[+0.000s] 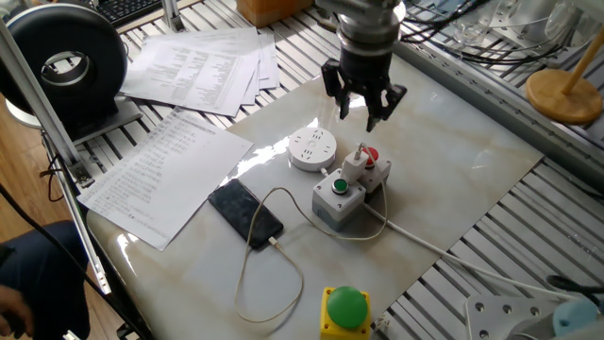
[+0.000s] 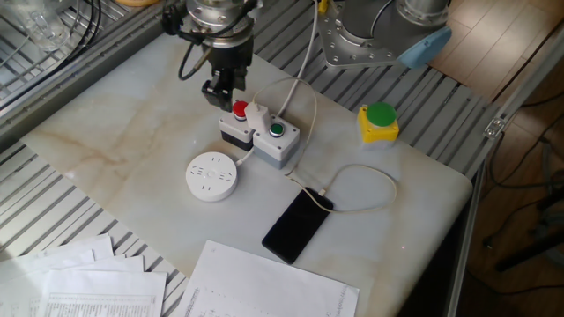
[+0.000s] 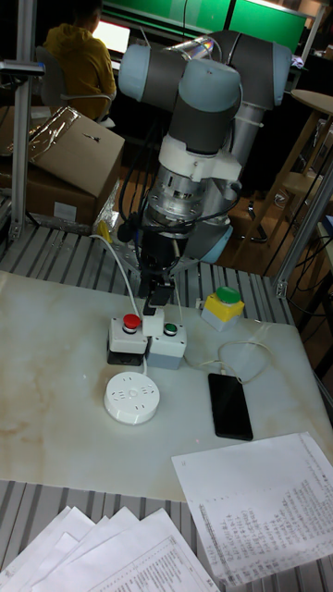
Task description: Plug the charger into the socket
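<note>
Nothing is plugged yet: the charger (image 1: 355, 161) is left ungrasped atop the button boxes (image 1: 342, 193), the socket (image 1: 312, 148) unfilled, the gripper (image 1: 365, 106) spread empty above.

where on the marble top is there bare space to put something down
Bare marble lies left of the socket toward the slab's far-left edge in the other fixed view, and between the phone and the yellow button box. It is crowded around the grey button boxes, the charger and the pincer.

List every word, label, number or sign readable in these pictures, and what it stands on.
None can be read.
Printed sheets: rows of text, too small to read.
Socket: dark slots only, no lettering legible.
Button boxes: no legible labels.
Phone: screen dark.
</note>
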You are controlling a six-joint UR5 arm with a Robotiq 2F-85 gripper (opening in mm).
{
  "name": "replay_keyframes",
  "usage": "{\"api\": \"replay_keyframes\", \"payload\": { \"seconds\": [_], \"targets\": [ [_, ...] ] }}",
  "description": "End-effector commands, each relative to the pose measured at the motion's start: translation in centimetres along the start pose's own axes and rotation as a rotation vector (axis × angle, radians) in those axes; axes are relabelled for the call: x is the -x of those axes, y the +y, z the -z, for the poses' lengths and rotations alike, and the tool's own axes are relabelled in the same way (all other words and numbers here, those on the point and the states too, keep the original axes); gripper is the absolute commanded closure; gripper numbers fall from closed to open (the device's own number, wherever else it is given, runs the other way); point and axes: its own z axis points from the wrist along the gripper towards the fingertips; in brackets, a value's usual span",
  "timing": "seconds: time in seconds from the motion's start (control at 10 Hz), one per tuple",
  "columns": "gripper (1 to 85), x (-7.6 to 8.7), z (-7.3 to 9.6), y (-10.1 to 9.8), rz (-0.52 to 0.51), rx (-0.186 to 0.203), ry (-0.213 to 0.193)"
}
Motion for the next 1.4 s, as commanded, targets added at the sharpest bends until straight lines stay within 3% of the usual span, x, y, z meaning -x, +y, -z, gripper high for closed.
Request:
{"api": "replay_keyframes", "payload": {
  "seconds": [0.0, 0.2, 0.4, 0.5, 0.6, 0.7, 0.9, 1.1, 1.3],
  "targets": [
    [36.3, 0.7, -0.1, -0.5, -0.05, -0.041, -0.032],
    [38.7, -0.9, 2.2, -2.3, -0.131, -0.047, -0.056],
    [38.7, 0.0, 5.1, -6.3, -0.531, -0.14, -0.158],
    [38.7, 0.9, 5.2, -6.4, -0.787, -0.12, -0.208],
    [37.3, 1.8, 5.1, -5.7, -1.011, -0.068, -0.252],
    [35.7, 0.5, 4.2, -4.4, -1.159, -0.059, -0.201],
    [24.3, 2.0, 3.3, -3.8, -1.253, -0.047, -0.242],
    [24.3, 2.4, 3.0, -3.8, -1.309, -0.045, -0.24],
    [27.0, 1.7, 2.9, -4.2, -1.369, -0.081, -0.206]
  ]
}}
